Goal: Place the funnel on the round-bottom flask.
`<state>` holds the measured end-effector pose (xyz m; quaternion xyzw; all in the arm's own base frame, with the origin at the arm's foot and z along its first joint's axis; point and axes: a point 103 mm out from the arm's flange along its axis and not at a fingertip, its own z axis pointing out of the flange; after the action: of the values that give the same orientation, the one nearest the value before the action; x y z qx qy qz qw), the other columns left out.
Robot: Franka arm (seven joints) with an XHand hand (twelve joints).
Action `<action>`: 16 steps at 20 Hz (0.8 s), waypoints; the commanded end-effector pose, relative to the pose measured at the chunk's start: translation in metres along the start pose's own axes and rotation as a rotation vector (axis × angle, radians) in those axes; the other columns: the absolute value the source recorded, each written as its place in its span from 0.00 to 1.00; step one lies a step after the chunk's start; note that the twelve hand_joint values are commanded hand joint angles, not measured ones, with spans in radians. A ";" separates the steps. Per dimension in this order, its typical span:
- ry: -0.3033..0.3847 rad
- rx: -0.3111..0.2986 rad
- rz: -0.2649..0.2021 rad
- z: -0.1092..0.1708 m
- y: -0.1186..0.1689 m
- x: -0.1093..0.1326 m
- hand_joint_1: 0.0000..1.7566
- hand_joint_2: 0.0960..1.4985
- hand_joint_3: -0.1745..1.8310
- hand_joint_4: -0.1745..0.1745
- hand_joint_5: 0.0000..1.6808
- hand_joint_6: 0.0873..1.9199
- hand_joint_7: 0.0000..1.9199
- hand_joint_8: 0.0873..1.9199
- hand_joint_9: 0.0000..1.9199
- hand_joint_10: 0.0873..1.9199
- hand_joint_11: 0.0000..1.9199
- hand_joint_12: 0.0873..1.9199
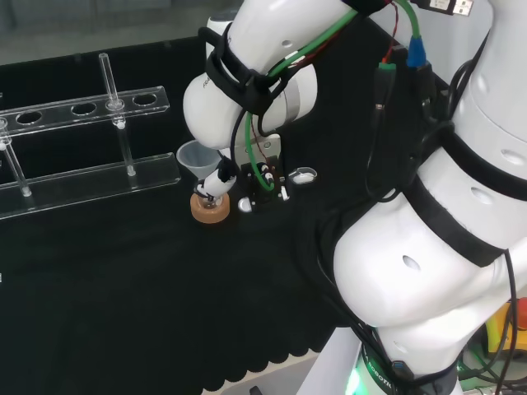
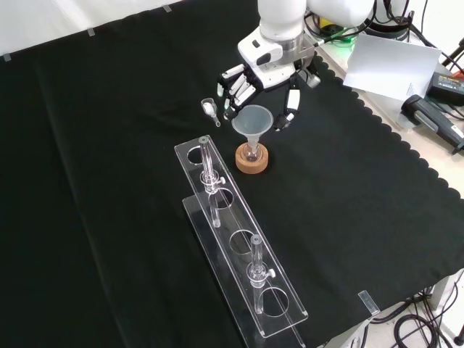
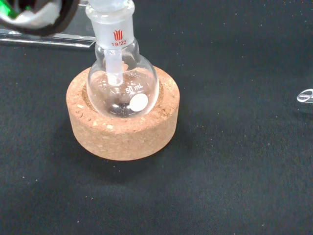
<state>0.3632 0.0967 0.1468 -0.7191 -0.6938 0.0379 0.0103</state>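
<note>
Funnel [image 2: 251, 122] seated in the round-bottom flask [image 3: 122, 83]: bowl upright above the neck, stem running down through the neck into the bulb, as seen in the wrist view. Flask upright in a cork ring [image 2: 251, 161] on the black cloth [image 2: 348, 217].

Markings on the flask, wrist view: small red emblem and a line of red print on the ground-glass neck; white print on the bulb; a round white marking spot below it. Print not transcribed.

Hand [image 2: 264, 80] close above and behind the funnel in the front view, straddling the bowl. Gripping the funnel or clear of it: cannot tell.

In the head view, funnel just left of the hand, cork ring directly beneath it.

Clear plastic tube rack [image 2: 239, 246] just beside the cork ring, nearer the camera in the front view and running away to the lower right. Two glass tubes standing in it, one at the end nearest the flask [image 2: 208, 163], one farther along [image 2: 255, 261].

Small clear glass piece [image 2: 209, 109] lying on the cloth left of the funnel in the front view, apart from the flask; kind not clear.
</note>
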 end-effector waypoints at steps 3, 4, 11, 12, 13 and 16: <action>0.003 0.002 0.005 0.000 -0.002 -0.001 0.40 0.30 0.36 0.48 0.31 0.00 0.42 0.12 0.32 0.20 0.00 0.59; 0.002 0.003 0.005 0.000 -0.002 -0.001 0.40 0.30 0.36 0.48 0.31 0.00 0.42 0.12 0.32 0.20 0.00 0.59; 0.003 0.056 -0.001 0.002 -0.001 0.000 0.38 0.30 0.35 0.45 0.22 0.00 0.35 0.10 0.26 0.22 0.00 0.58; 0.003 0.060 -0.001 0.002 -0.001 -0.001 0.38 0.30 0.34 0.45 0.20 0.00 0.33 0.11 0.24 0.24 0.00 0.57; 0.003 0.066 -0.001 0.003 0.000 -0.002 0.37 0.30 0.33 0.45 0.18 0.00 0.31 0.11 0.23 0.25 0.00 0.57; 0.003 0.075 -0.004 0.003 0.001 -0.004 0.36 0.31 0.31 0.44 0.14 0.00 0.27 0.12 0.18 0.29 0.00 0.56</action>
<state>0.3624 0.0955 0.1449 -0.7177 -0.6931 0.0585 0.0328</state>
